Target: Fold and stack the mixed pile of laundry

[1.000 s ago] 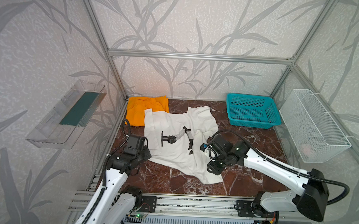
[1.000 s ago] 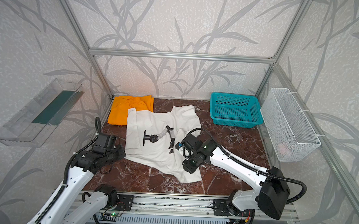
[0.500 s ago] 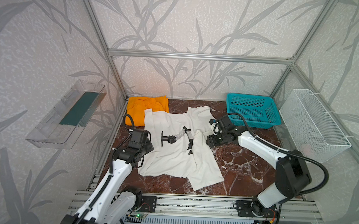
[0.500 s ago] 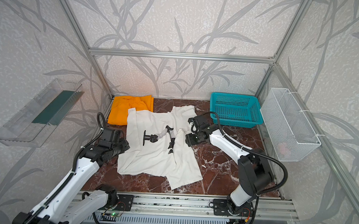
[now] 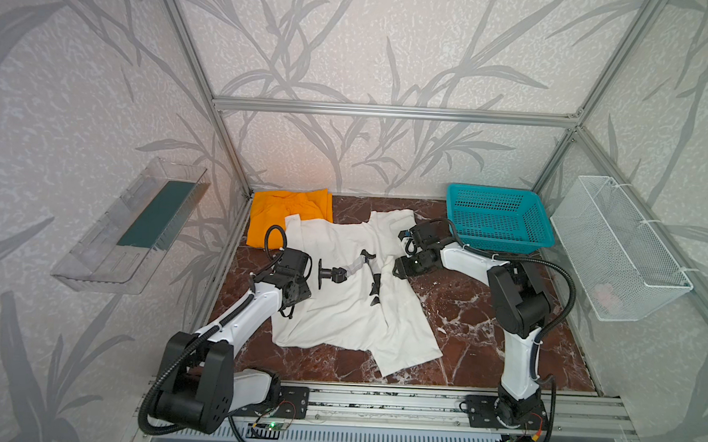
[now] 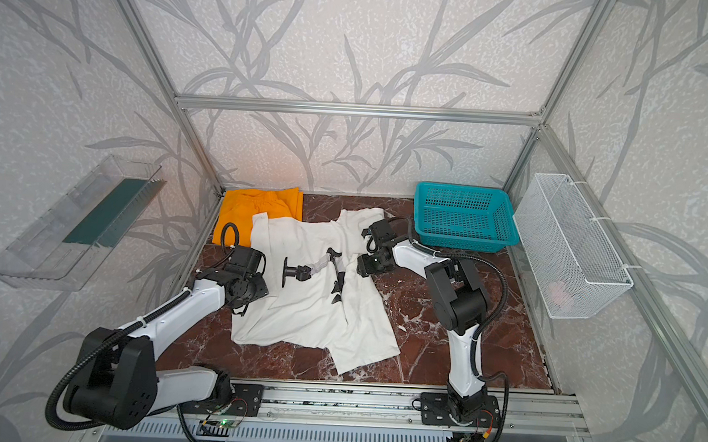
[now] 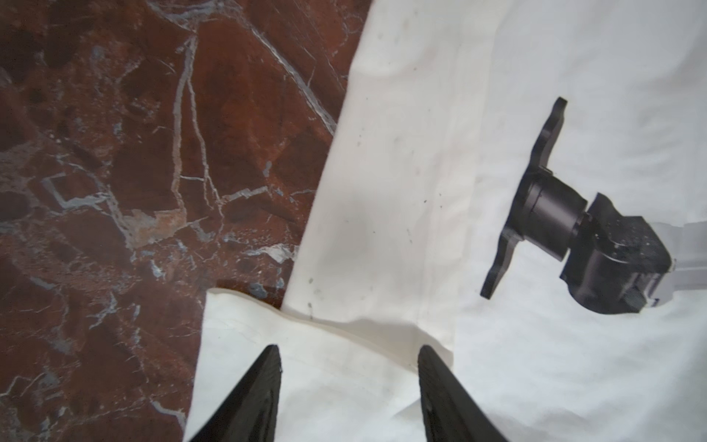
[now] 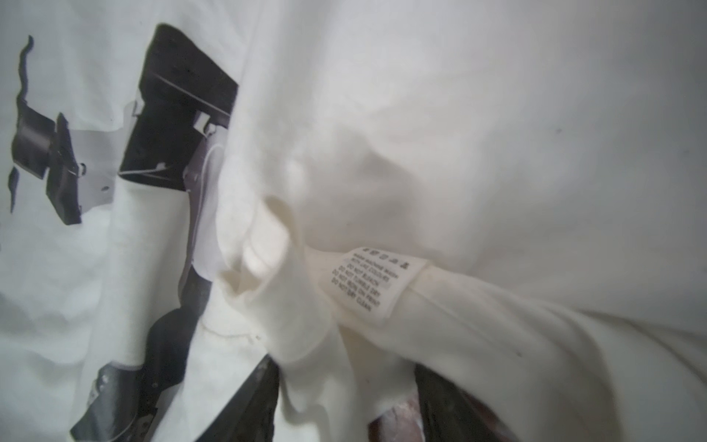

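Observation:
The white shirt (image 5: 339,308) (image 6: 306,311) with a black-grey print lies spread on the marble floor, its near right part folded over. Orange trousers (image 5: 286,214) (image 6: 261,209) lie flat at the back left, partly under the shirt's corner. My left gripper (image 5: 292,300) (image 7: 349,356) hangs open over the shirt's left edge (image 7: 344,268), with only flat cloth below the fingers. My right gripper (image 5: 397,271) (image 8: 350,386) is at the shirt's right side, jaws apart, with a bunched fold of shirt between them. A care label (image 8: 367,279) shows just beyond the fingers.
A teal basket (image 5: 505,243) stands at the back right, close behind the right arm. A white wire basket (image 5: 621,248) hangs on the right wall and a clear tray (image 5: 136,223) on the left wall. The metal rail (image 5: 376,398) runs along the front edge.
My right arm has swung from the shirt's near right part back to its far right side. My left gripper has opened and shifted onto the shirt's left edge. The shirt's lower half has shifted.

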You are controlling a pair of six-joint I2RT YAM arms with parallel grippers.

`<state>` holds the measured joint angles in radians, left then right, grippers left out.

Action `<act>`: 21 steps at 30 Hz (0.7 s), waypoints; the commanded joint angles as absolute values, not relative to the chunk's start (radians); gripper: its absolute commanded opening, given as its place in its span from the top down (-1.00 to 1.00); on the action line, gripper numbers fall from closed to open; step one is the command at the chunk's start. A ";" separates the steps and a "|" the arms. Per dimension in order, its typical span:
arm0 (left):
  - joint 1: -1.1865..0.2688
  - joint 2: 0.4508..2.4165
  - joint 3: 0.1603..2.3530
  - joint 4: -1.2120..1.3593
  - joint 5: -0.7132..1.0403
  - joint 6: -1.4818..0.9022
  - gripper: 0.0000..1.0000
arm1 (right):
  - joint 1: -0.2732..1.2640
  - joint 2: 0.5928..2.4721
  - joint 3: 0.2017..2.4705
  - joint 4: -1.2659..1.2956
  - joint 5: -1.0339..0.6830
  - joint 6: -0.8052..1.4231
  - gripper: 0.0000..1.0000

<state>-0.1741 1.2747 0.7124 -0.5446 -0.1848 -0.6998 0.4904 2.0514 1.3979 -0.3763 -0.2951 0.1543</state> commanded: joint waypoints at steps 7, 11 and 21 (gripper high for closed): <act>-0.169 1.391 0.679 -0.558 -0.192 -0.693 -0.14 | 0.458 2.061 1.372 -0.380 -0.389 0.134 0.72; -0.169 1.451 0.667 -0.522 -0.125 -0.690 -0.08 | 0.429 2.013 1.321 -0.378 -0.388 0.148 1.00; -0.172 1.479 0.691 -0.497 -0.013 -0.689 0.34 | 0.390 1.731 1.138 -0.586 -0.032 0.180 1.00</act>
<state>-0.1730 1.4460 0.6979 -0.4961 -0.1062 -0.6823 0.3981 1.8172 1.1793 -0.4648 -0.1898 0.1555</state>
